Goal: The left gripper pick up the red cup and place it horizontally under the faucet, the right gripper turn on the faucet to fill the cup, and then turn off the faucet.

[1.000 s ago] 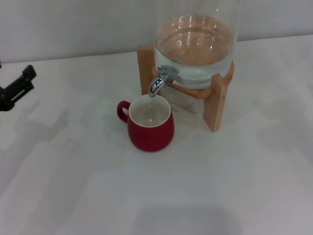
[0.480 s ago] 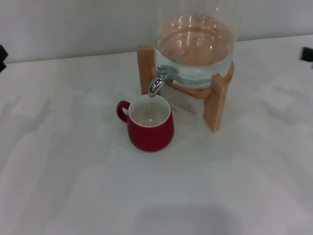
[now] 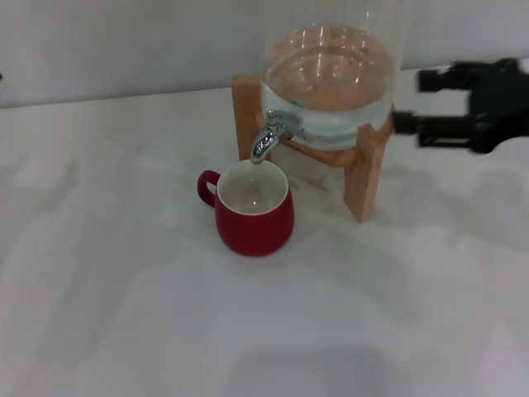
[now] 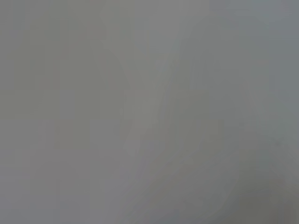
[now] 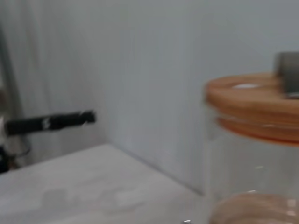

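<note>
The red cup (image 3: 254, 211) stands upright on the white table, its handle toward my left. Its mouth is right below the spout of the chrome faucet (image 3: 269, 137). No water stream shows. The faucet sits on the glass dispenser (image 3: 331, 78), which is held in a wooden stand (image 3: 364, 175). My right gripper (image 3: 409, 101) is open and empty. It hangs in the air at the right of the dispenser, fingers pointing at it and clear of the faucet. My left gripper is out of view; the left wrist view shows only plain grey.
The right wrist view shows the dispenser's wooden lid (image 5: 247, 100), the grey wall and the table top. A thin black bar (image 5: 49, 122) shows far off there; I cannot tell what it is. White table (image 3: 124, 314) lies open in front and to the left.
My left gripper has drawn back out of the head view on the left. My right gripper has come in from the right up to the dispenser. The cup has not moved.
</note>
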